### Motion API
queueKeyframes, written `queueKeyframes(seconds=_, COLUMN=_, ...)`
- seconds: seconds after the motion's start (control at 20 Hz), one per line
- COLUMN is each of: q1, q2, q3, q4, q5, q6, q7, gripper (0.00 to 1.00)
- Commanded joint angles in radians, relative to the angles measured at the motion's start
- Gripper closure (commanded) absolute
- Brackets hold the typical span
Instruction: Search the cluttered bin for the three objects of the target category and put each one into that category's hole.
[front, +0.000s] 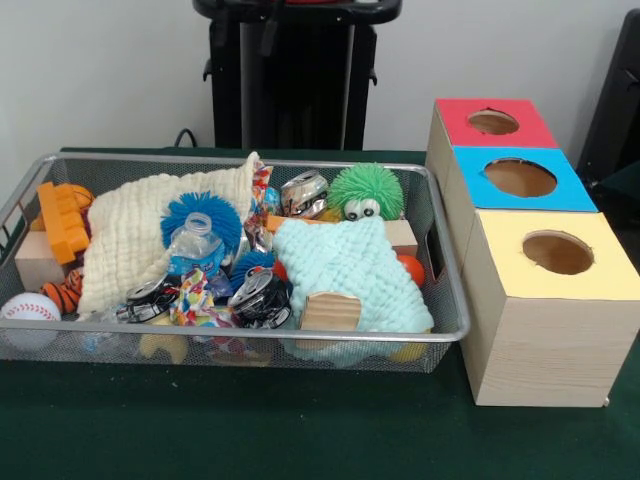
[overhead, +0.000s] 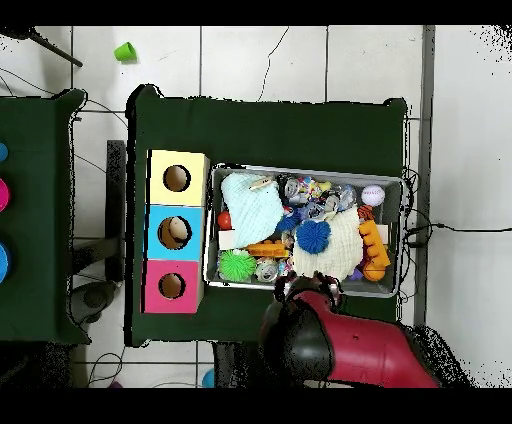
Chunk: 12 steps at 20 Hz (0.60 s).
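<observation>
1. We see the bin (front: 440, 215) mid-table on the green cloth, full: cream cloth (front: 135, 235), mint cloth (front: 350, 275), green fuzzy toy (front: 366, 190), blue fuzzy ball (front: 203, 215), baseball (front: 30, 308), crushed cans.
2. Three boxes touch the bin's end toward one table edge; each has a hole (front: 493, 122) in its top, the red box nearest the robot-side edge.
3. Arm (overhead: 350, 345) sits over the bin's robot-side rim in the overhead view; we can't tell the gripper state.
</observation>
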Motion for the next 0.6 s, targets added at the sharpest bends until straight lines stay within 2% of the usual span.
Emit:
queueKeyframes(seconds=0.05, q1=-0.195, q2=0.094, q3=0.249, q4=-0.031, q5=-0.035, q6=-0.076, q7=-0.178, gripper=0.00)
queueKeyframes(seconds=0.3, q1=-0.312, q2=0.169, q3=0.336, q4=-0.058, q5=-0.102, q6=-0.109, q7=-0.191, gripper=0.00)
queueKeyframes(seconds=0.6, q1=-0.424, q2=0.217, q3=0.445, q4=-0.110, q5=-0.142, q6=-0.049, q7=-0.245, gripper=0.00)
